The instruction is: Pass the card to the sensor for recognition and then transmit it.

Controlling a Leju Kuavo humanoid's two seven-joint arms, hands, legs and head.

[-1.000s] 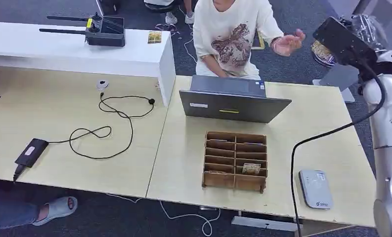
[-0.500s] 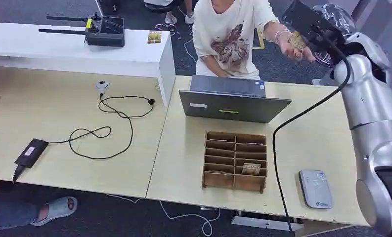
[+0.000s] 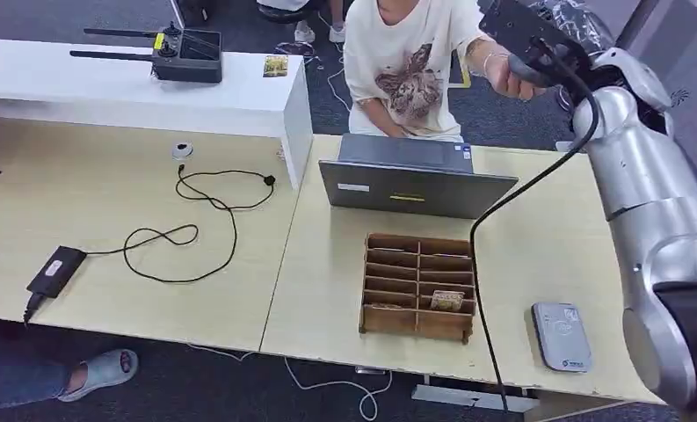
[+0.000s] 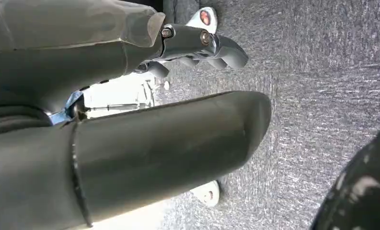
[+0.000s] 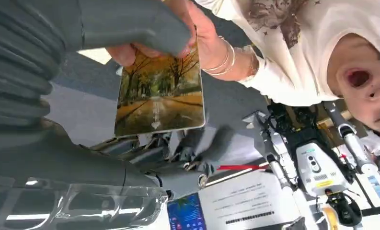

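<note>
The card (image 5: pixel 159 93), printed with an autumn tree avenue, sits between my right hand's thumb (image 5: pixel 130 21) and its darker fingers (image 5: pixel 149 146). A person's hand (image 5: pixel 204 40) also grips the card's far edge. In the head view my right hand (image 3: pixel 531 54) is raised high at the back right, meeting that person's hand (image 3: pixel 501 77) beyond the table. The grey-white card sensor (image 3: pixel 562 336) lies flat near the table's front right corner, far below the hand. My left hand (image 4: pixel 130 143) hangs over grey carpet and holds nothing.
A wooden card organiser (image 3: pixel 419 286) with a card in one slot (image 3: pixel 447 301) stands mid-table. A grey laptop (image 3: pixel 410 180) is behind it, and the person in a white T-shirt (image 3: pixel 406 61) sits beyond. A black cable (image 3: pixel 503 220) drapes from my right arm.
My right arm has swung left and back from the far right edge to the person's raised hand. That hand, open before, now holds the card together with mine.
</note>
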